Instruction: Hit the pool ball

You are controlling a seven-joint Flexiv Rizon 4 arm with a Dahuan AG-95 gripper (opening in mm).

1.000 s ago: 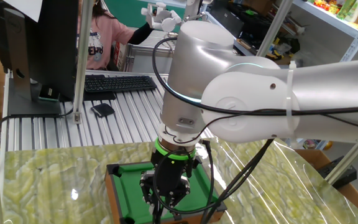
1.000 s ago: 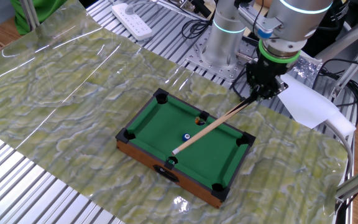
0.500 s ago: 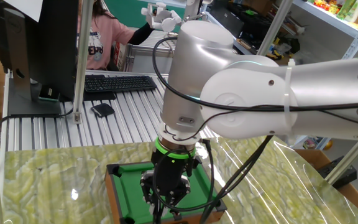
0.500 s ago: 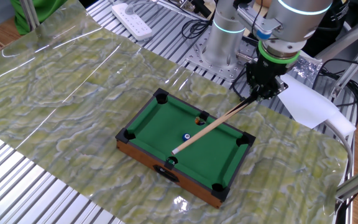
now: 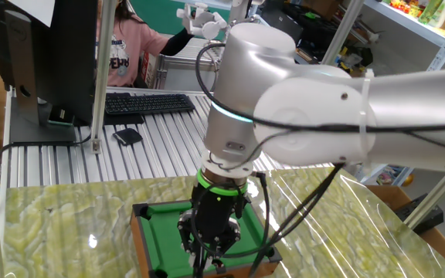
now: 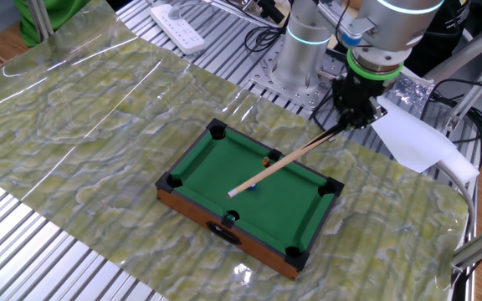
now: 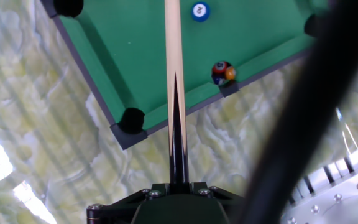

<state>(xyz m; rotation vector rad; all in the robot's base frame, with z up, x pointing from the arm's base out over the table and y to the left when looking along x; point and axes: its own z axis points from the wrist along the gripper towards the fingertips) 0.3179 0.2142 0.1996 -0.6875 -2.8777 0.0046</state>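
The gripper (image 6: 351, 117) is clenched on the cue stick's (image 7: 173, 74) dark butt, angling it low across the green pool table (image 6: 212, 163), its tip beside the blue pool ball (image 7: 200, 10) mid-felt.

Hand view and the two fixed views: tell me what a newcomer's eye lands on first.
First the miniature green pool table on the marbled tabletop, with the wooden cue stick slanting across its felt from the gripper above its far side. Next, in the hand view, the blue pool ball lies just right of the cue, and several different-coloured balls sit in the side pocket.
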